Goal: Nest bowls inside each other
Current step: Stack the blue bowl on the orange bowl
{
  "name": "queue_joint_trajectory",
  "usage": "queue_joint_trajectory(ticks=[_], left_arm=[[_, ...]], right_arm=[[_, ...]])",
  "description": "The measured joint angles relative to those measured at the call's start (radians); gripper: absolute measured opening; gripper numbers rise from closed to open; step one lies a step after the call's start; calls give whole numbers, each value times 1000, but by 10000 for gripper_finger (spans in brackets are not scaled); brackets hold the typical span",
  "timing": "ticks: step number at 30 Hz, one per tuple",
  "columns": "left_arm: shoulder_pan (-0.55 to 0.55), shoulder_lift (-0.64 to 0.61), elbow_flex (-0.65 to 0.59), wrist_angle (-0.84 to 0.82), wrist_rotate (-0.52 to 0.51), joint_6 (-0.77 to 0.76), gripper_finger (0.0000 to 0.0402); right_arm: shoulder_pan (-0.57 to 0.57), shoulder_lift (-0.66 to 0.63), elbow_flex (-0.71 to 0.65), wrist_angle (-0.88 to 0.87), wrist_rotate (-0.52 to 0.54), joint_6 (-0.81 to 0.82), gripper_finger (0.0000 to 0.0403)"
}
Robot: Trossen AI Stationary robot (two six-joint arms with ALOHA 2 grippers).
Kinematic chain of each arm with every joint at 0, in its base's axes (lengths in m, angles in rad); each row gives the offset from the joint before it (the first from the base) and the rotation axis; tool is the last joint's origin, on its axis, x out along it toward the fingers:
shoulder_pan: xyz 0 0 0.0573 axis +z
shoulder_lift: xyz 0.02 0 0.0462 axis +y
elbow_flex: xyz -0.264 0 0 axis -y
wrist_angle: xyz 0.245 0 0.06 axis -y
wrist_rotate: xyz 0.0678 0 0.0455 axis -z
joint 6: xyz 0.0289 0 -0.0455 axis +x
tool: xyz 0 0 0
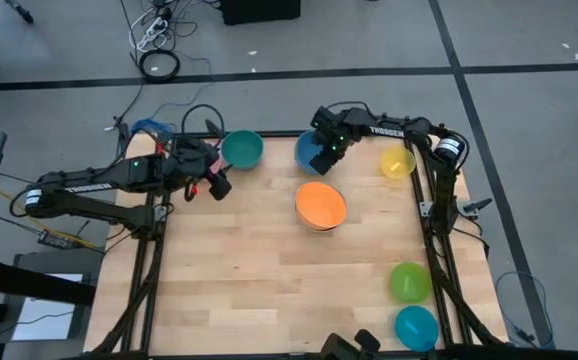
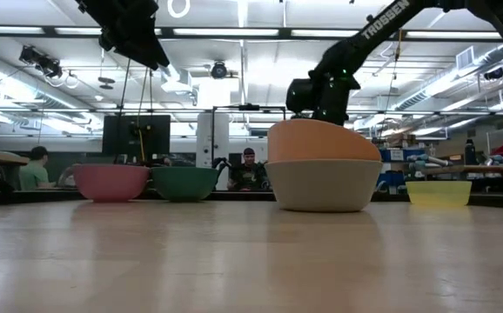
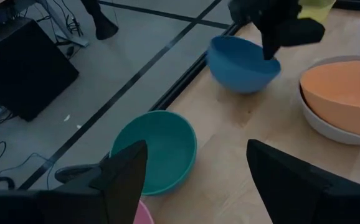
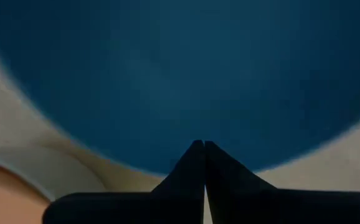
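Blue bowl fills the right wrist view, with the right claw pinched shut on its rim; in the left wrist view that bowl hangs tilted at the desk's far edge. Just beside this claw, toward the desk's middle, the orange bowl sits nested in the grey-white bowl. On the claw's other side, near the same far edge, lies the yellow bowl. Well apart from it, at the near right corner, the lime bowl and the cyan bowl sit side by side.

Left claw hovers with fingers spread wide, holding nothing. Teal bowl lies just beyond it, and the pink bowl is right under it, beside the teal one.
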Motion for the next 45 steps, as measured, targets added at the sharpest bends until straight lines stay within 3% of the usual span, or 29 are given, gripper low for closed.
queue_joint_trajectory(ticks=[6,19,29,40,45], left_arm=[[0,0,0,-5,3,0,284],[0,0,-1,-52,15,-15,284],[0,0,-1,-61,15,-20,284],[0,0,-1,-60,15,-28,284],[0,0,-1,-61,16,-33,284]], right_arm=[[7,0,-55,28,-20,30,0],[103,0,-54,-240,72,41,0],[172,-14,-6,-158,94,-35,3],[161,-15,78,-158,118,-29,105],[157,-15,78,-163,114,-17,128]])
